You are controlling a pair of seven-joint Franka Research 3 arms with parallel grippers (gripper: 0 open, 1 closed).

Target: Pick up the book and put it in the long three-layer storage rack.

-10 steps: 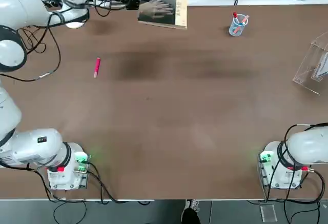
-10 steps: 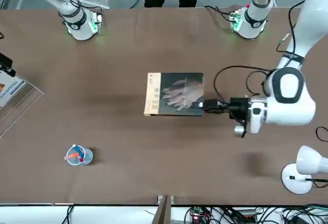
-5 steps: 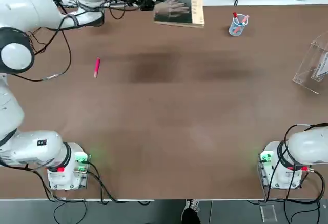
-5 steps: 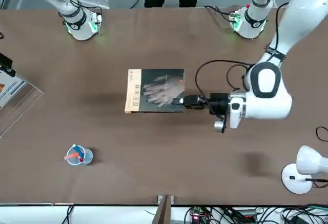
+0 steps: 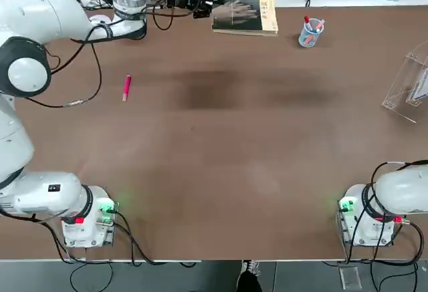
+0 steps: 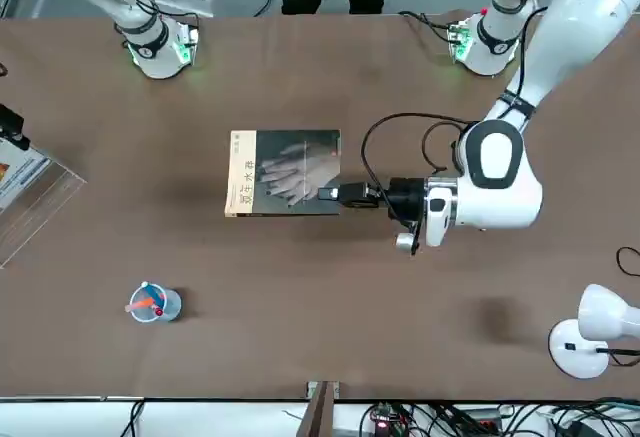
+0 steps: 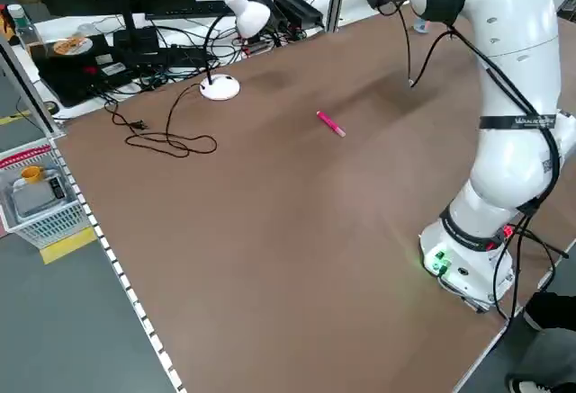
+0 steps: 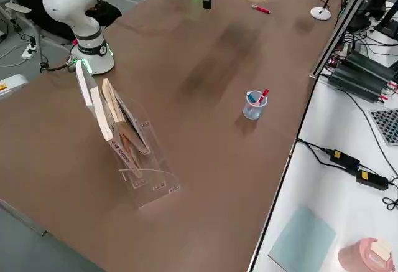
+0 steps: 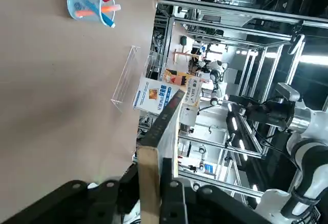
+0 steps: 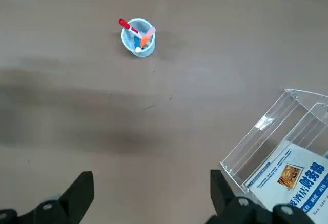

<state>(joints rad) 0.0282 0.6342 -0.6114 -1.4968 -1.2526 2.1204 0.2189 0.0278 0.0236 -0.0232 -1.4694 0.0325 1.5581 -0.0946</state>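
Brown tabletop [image 5: 221,152]: wide open stretch seen on the robot's side of the pen cup [image 5: 311,33]. Clear rack [image 8: 158,182]: set right of the cup and nearer the robot, books [image 8: 118,122] stood in it, bare front edge exposed. Task's book [image 6: 285,172]: held raised off the table, left of the cup, tan-strip edge turned toward the cup's side. Left gripper [image 6: 325,194]: closed on the book's edge opposite the strip. Right gripper [image 10: 152,178]: spread wide, nothing gripped, held above the table on the cup's right. Pink marker [image 5: 127,88]: laid well left of the cup, nearer the robot.
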